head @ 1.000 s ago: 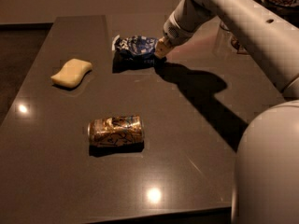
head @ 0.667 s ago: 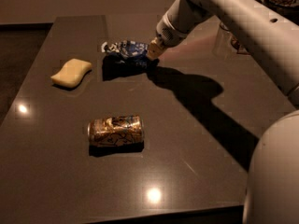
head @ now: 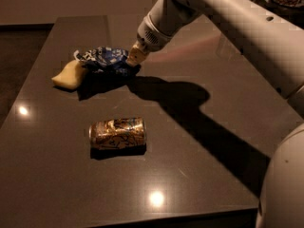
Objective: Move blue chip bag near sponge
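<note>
Bag arrival at sponge

Opening gripper [head: 134, 57] on right end of blue chip bag [head: 105, 59], now sitting much farther left than a second ago and overlapping right edge of sponge [head: 69, 75]. Casting long arm shadow across dark table [head: 61, 184]. Lying on its side nearer camera, well apart from both: gold can [head: 117, 132].

blue chip bag [head: 105, 60] touching sponge [head: 69, 75], hand [head: 134, 58] beside
</note>
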